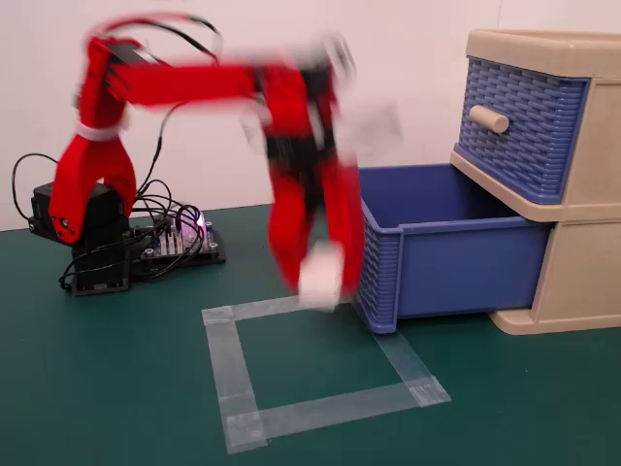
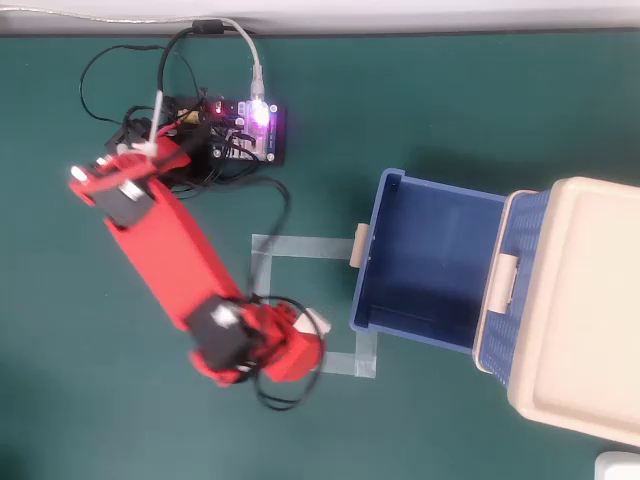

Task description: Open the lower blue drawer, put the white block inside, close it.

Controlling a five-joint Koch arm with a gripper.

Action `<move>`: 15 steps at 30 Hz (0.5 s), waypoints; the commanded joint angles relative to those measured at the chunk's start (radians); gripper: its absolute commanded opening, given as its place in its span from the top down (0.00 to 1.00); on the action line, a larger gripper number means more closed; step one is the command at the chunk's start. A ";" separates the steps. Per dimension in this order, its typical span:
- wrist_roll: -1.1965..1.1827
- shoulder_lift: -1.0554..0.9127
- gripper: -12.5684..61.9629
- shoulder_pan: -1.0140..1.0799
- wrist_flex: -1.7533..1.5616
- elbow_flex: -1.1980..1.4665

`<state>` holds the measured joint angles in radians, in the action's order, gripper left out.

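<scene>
The lower blue drawer [image 1: 456, 264] stands pulled out of the beige cabinet [image 1: 582, 267], its inside [image 2: 430, 260] bare in the overhead view. My red gripper [image 1: 320, 283] is motion-blurred and hangs above the table just left of the drawer's front wall. It is shut on the white block [image 1: 321, 272], which is off the table between the fingers. From above, the gripper [image 2: 305, 335] covers most of the white block [image 2: 314, 322], which sits left of the drawer's front.
A taped square [image 1: 233, 374] marks the green table below the gripper. The upper blue drawer [image 1: 524, 126] is shut. A controller board [image 1: 179, 238] with cables sits by the arm's base at back left.
</scene>
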<state>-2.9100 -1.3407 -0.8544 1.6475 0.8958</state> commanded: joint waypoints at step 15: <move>-0.259 0.179 0.94 -0.457 -0.241 -0.262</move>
<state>-3.1186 -1.1750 -1.2747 1.4450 0.6719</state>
